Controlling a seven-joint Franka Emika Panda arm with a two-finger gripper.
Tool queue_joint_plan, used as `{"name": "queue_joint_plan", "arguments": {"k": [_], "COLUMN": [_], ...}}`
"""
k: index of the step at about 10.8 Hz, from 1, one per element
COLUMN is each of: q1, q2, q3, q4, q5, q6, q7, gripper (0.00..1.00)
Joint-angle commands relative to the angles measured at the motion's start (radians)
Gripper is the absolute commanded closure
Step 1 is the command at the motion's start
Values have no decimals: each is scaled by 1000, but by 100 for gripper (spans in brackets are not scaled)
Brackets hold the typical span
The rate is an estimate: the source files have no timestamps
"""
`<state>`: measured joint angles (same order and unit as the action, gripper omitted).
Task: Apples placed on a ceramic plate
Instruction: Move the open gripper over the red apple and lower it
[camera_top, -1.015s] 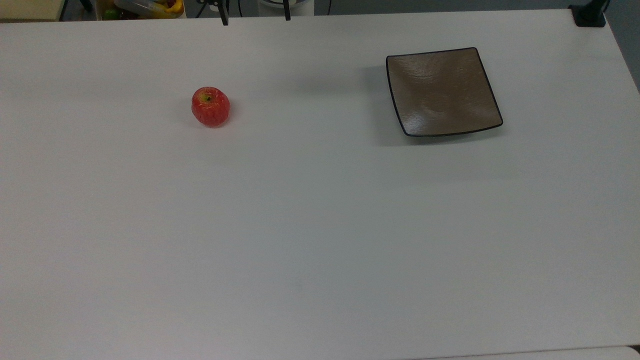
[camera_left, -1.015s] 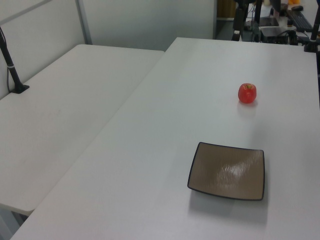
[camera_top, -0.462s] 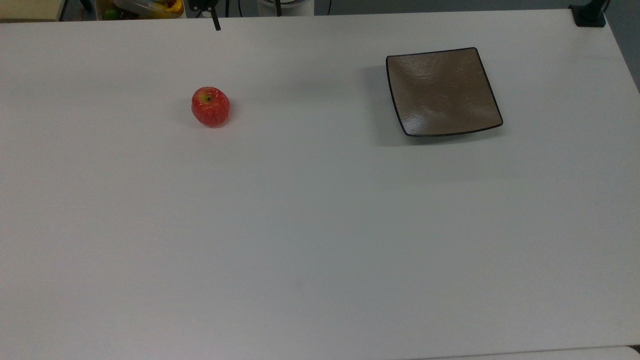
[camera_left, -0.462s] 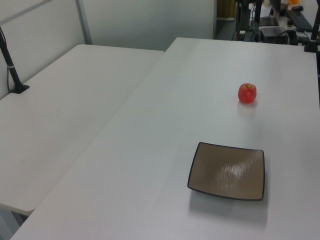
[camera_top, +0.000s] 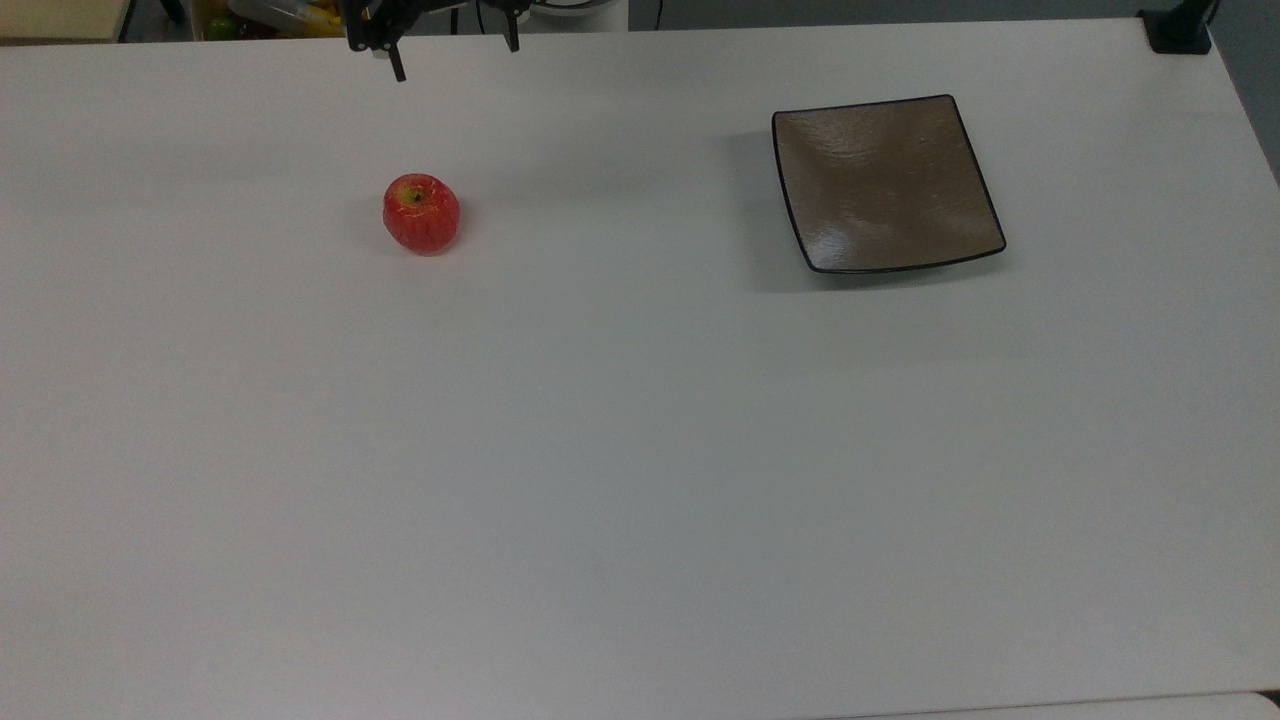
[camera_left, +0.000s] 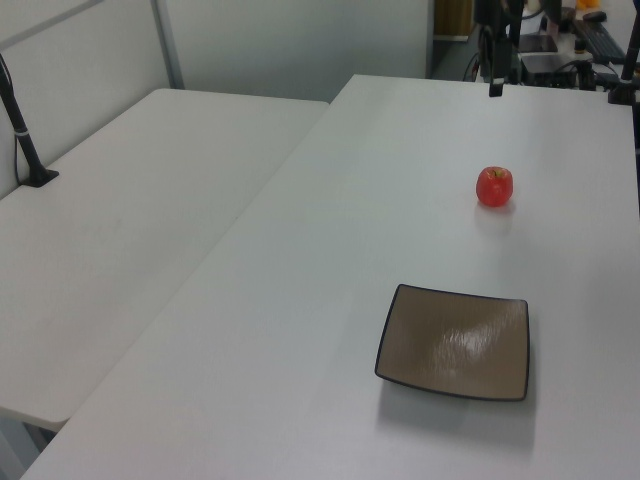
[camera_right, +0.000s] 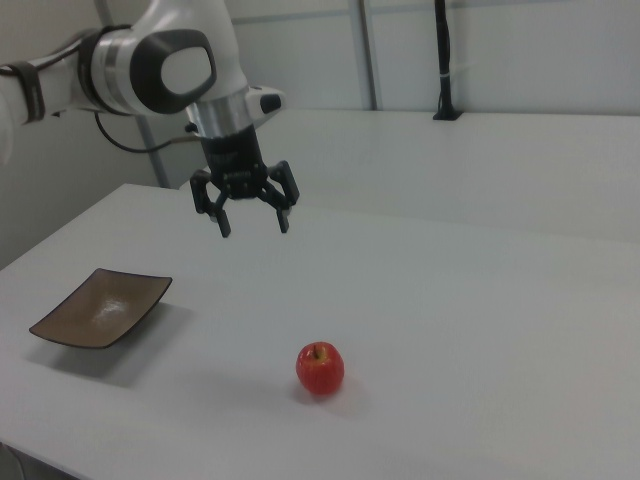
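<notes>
Mottled red apple (camera_top: 421, 213); brown-grey plate (camera_top: 885, 184).

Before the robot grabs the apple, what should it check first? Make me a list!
1. Hand open wide enough for the apple: ok, fingers spread apart.
2. Hand empty: ok, nothing between the fingers.
3. Hand lined up over the apple: not ok, it hangs in the air away from it.
4. Apple sitting by itself on the table: ok, stem dimple up.
5. Plate free to receive it: ok, nothing lies on it.
6. Path from apple to plate: ok, just bare table between them.
</notes>
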<state>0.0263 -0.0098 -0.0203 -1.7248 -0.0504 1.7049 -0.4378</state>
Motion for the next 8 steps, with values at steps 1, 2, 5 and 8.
{"name": "queue_joint_plan", "arguments": {"k": [1,2,5,8], "q1": [-20,-29,-66,-66], "q2": [-16,-15,-10,25], "q3": [-6,-6,-16,-40], "q4": [-149,-185,-297,-366], "q5": [-28,-28,-34,-72], "q6": [149,189,309,419], "q7": [-27,-27,-108,-130], "gripper": [0,0,0,0]}}
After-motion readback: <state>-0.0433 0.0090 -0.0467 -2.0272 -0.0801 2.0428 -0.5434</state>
